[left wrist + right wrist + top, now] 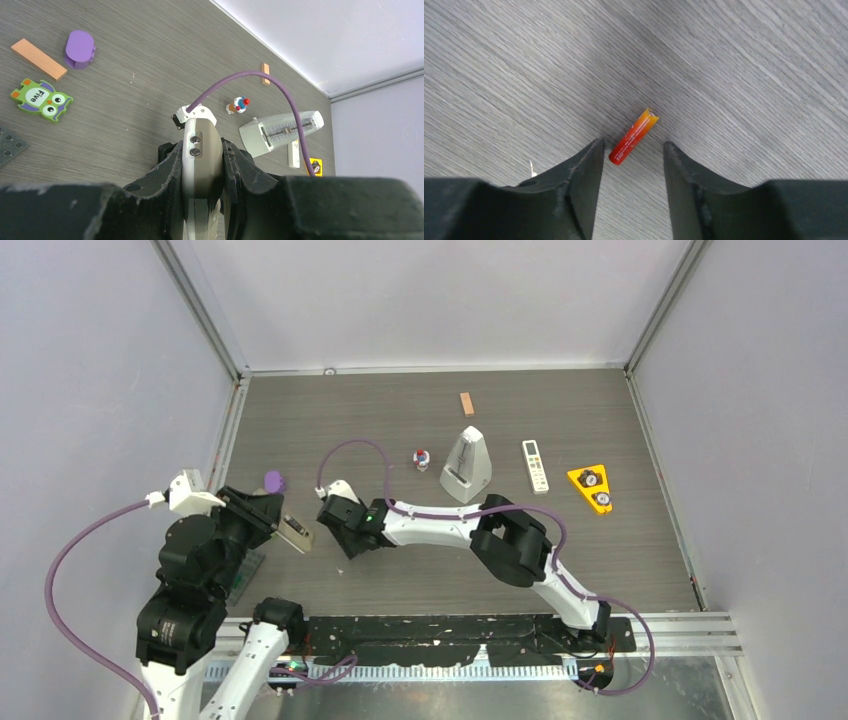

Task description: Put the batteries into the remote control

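The right claw [633, 144], jaws apart, straddles the slanted battery [634, 135]; it should square up across it, then close at mid-length. The left claw [201, 150] is clamped on the remote control [201, 172].

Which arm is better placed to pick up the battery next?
The right arm: its open jaws hover over the battery, one on each side, ready to close. The left arm is busy, its jaws shut on the remote.
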Controlling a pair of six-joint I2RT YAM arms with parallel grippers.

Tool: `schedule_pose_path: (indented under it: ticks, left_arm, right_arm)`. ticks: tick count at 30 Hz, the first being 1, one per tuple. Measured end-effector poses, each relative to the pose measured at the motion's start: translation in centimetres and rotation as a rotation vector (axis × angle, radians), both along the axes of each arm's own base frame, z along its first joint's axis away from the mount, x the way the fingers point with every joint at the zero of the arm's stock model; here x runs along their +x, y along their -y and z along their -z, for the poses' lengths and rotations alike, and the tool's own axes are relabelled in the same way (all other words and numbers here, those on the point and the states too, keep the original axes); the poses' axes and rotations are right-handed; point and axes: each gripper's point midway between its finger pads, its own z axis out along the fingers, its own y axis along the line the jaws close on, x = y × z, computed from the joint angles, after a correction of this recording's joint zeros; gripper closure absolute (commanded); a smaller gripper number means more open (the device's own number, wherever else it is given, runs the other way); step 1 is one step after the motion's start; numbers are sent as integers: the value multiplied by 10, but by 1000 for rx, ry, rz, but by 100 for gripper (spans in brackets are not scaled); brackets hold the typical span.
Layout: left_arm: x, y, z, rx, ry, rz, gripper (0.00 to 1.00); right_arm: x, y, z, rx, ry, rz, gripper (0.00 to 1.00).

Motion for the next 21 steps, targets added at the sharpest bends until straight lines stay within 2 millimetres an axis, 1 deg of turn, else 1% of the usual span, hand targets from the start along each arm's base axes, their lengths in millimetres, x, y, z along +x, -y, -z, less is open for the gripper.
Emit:
schedule_pose_path:
  ticks: [3,6,7,8,9,11,14,15,17,20,21]
  left_arm:
    - [0,-1,-1,1,2,-5,100]
    - [0,-1,-1,1,2,-5,100]
    - [0,-1,-1,1,1,-5,100]
    - [0,-1,-1,1,2,-5,100]
    - [0,-1,-1,1,1,-5,100]
    - [0,-1,-1,1,2,-6,100]
    - [0,-1,0,0,2,-5,100]
    - [0,-1,0,0,2,-5,100]
    - [1,0,1,0,0,-3,100]
    - [5,6,9,-6,-11,23,100]
    - [8,9,12,-10,-13,40,100]
  right_arm:
    - [3,-4,0,8,10,17,62]
    - [6,-6,0,14,17,32,76]
    - [7,-7,0,19,21,38,82]
    - [8,-7,0,23,25,43,85]
    - [8,-7,1,26,27,47,91]
    - [9,-6,1,34,34,56,94]
    - [11,-1,1,63,36,72,95]
    - [12,2,1,74,38,77,95]
    - [15,17,0,78,36,91,95]
    - [23,53,-2,60,26,126,95]
    - [26,70,-1,49,18,139,95]
